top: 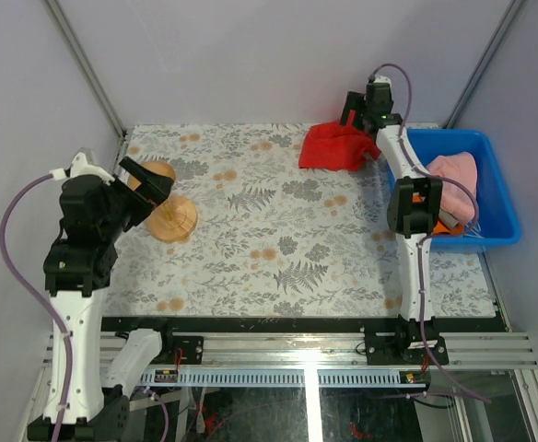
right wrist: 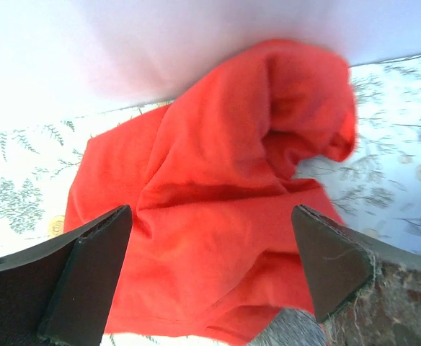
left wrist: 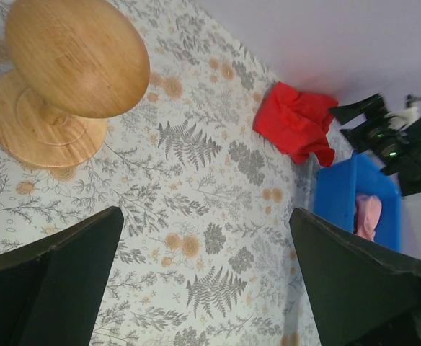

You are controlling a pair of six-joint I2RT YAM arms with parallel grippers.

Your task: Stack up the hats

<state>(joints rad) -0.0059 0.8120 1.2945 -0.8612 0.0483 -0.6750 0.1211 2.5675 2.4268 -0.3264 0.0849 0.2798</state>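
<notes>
Floral-printed covering [top: 278, 239] spreads across the table between pale lilac walls. Nearest, on the left, the left gripper [left wrist: 205, 216] hangs above the surface with its jaws spread fully apart and nothing between them. Just beyond it stands the wooden mushroom-shaped stand [left wrist: 77, 54], upright and bare.

Further out on the right, a blue bin [top: 495, 184] sits at the table's edge. The pink hat [top: 455, 175] lies inside it, partly hidden behind the right forearm. An orange sliver shows below it, too small to identify, and no grey or teal hat can be made out.

At the far edge, the right gripper [right wrist: 210, 216] hovers over a crumpled red cloth [top: 336, 147], its jaws as wide as they go and holding nothing.

The main risk, as I judge it, is a wrong pick. If the jaws come down and close here they could take the red cloth, which is no hat. Reaching into the bin afterwards could pinch two floppy brims together or snag the bin wall. The left gripper is well clear of the stand.
</notes>
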